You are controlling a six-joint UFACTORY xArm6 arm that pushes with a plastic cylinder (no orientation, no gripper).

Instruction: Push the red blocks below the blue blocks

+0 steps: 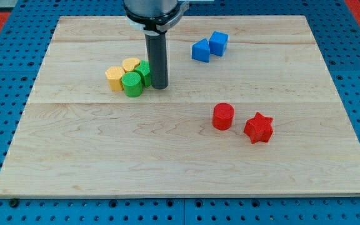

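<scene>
**A:** Where is my tip (pixel 159 86) right now?

**B:** It stands on the table (pixel 105 162), toward the view's top and a little left of the middle. The dark rod comes straight down from the arm's housing at the view's top edge.

**A:** Is there a claw, and is it spread or pressed together?

**B:** No claw shows; the arm ends in the plain rod, so there is nothing to read as spread or pinching.

**A:** What sits closest to the tip?

**B:** A tight cluster just to its left: a green block (pixel 144 72) that seems to touch the rod, a green cylinder (pixel 132 84) in front of it, a yellow block (pixel 114 78) at the far left, and another yellow block (pixel 130 64) behind.

**A:** And the red blocks?

**B:** Well apart from the tip, toward the view's lower right. The red cylinder (pixel 223 116) is the nearer one; the red star (pixel 258 127) lies just beyond it, further right, with a small gap between them.

**A:** The blue ones?

**B:** To the tip's upper right. The blue triangular block (pixel 200 50) touches the blue cube (pixel 218 43). The reds lie lower in the view than both blues, slightly further right.
</scene>
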